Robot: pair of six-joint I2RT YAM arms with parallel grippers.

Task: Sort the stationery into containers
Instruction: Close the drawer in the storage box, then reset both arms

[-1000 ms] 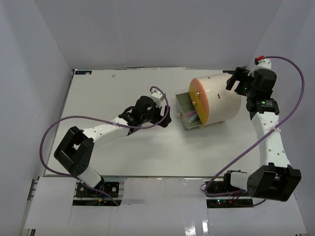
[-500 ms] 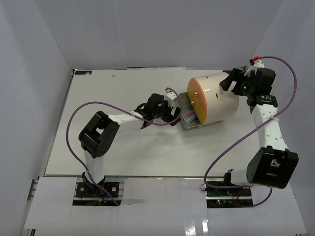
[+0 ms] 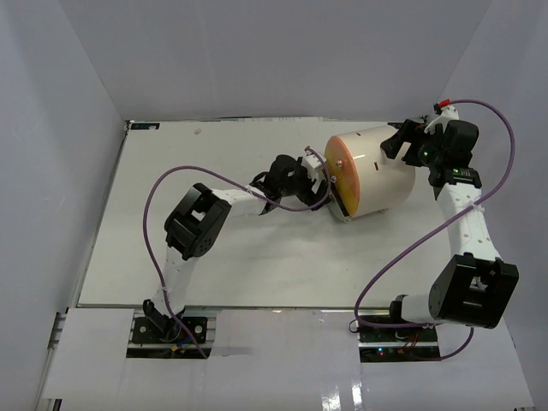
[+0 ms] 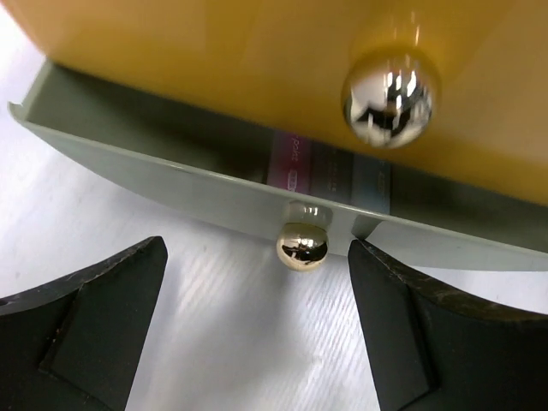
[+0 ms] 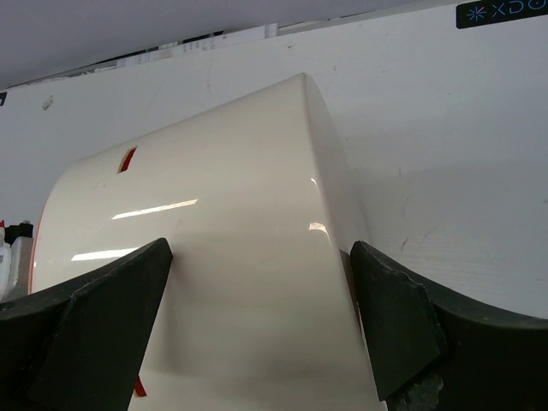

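The container is a cream-white drum (image 3: pixel 381 167) lying on its side, its orange face (image 3: pixel 340 174) turned left. In the left wrist view its grey drawer (image 4: pixel 171 184) stands out a small gap below the orange face (image 4: pixel 214 51). Pink and pale stationery (image 4: pixel 295 163) shows in that gap. My left gripper (image 3: pixel 320 182) (image 4: pixel 257 261) is open just before the drawer front. The drawer's brass knob (image 4: pixel 301 246) sits between and just ahead of its fingers. My right gripper (image 3: pixel 396 141) (image 5: pixel 261 253) is open, its fingers against the drum's (image 5: pixel 214 214) back end.
A second brass knob (image 4: pixel 390 90) sits higher on the orange face. The white table (image 3: pixel 214 257) is walled on three sides. The left arm's purple cable (image 3: pixel 158 193) loops over the table's left half. A dark label (image 3: pixel 144 127) lies at the far left corner.
My left arm has reached right toward the drum, and the drawer, pulled well out a second ago, has slid almost fully in. The right gripper shifted slightly at the drum's back.
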